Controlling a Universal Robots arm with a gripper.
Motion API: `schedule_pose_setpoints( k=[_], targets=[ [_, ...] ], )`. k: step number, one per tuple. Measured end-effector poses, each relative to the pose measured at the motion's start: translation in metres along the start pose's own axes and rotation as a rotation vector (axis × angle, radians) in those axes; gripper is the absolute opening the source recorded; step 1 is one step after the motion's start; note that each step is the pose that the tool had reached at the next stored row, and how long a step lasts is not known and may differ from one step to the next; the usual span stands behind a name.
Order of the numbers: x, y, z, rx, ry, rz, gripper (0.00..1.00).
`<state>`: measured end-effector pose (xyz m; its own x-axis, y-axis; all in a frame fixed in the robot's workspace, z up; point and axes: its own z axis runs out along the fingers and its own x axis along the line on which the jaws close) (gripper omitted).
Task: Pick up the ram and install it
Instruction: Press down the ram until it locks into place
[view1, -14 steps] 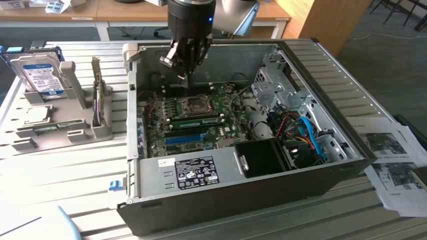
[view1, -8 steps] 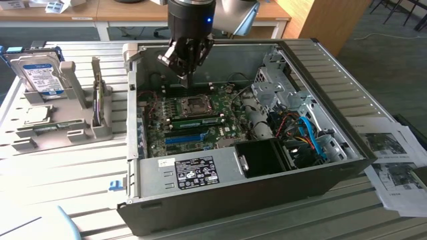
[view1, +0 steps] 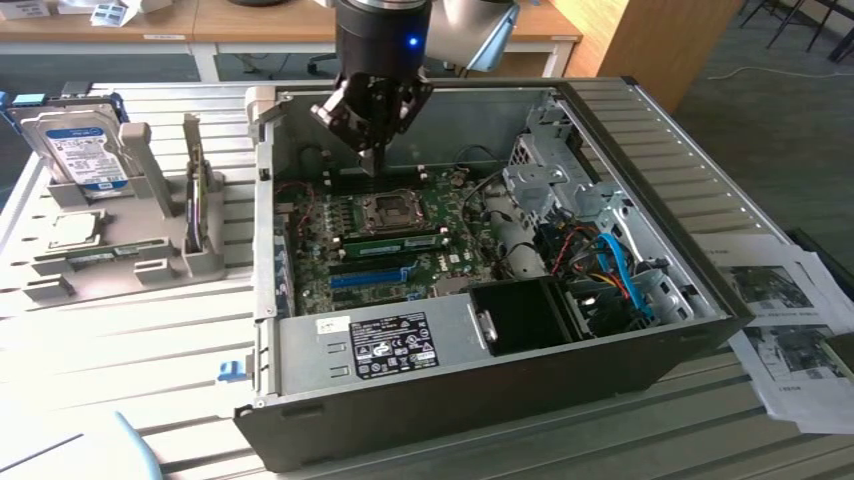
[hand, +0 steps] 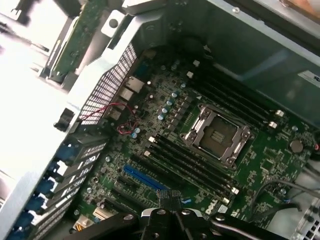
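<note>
Open case (view1: 694, 200) top; cables (view1: 607, 265) crowd drive side

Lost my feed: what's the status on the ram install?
Pincer shut, hovering over motherboard near CPU socket. Ram in grip: cannot tell. Cables off to the side, apart from pincer.

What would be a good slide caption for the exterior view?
Gripper, fingers shut, above the open computer case's motherboard.

A robotics lab or office workroom is showing here: an opened desktop computer case (view1: 587, 330) is sitting on a slatted metal workbench (view1: 147, 350), with wooden desks (view1: 267, 25), grey carpet (view1: 761, 110) and printed sheets (view1: 787, 300) lying around.
</note>
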<state>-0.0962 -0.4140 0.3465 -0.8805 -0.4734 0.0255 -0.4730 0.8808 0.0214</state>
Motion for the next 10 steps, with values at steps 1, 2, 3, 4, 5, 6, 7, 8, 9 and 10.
schedule_pose_setpoints(
  k=[1,2,3,4,5,6,7,8,9,10],
  targets=[
    [0.0,0.0,0.0,-0.0005,-0.0004,0.019,0.09],
    [0.0,0.0,0.0,-0.001,-0.0008,0.037,0.09],
    [0.0,0.0,0.0,-0.0015,-0.0012,0.055,0.09],
    [0.0,0.0,0.0,-0.0018,-0.0015,0.073,0.09],
    [0.0,0.0,0.0,-0.0024,-0.0019,0.091,0.09],
    [0.0,0.0,0.0,-0.0028,-0.0024,0.109,0.09],
    [0.0,0.0,0.0,-0.0033,-0.0028,0.129,0.09],
    [0.0,0.0,0.0,-0.0038,-0.0031,0.146,0.09],
    [0.0,0.0,0.0,-0.0042,-0.0035,0.164,0.09],
    [0.0,0.0,0.0,-0.0046,-0.0039,0.182,0.09]
  ],
)
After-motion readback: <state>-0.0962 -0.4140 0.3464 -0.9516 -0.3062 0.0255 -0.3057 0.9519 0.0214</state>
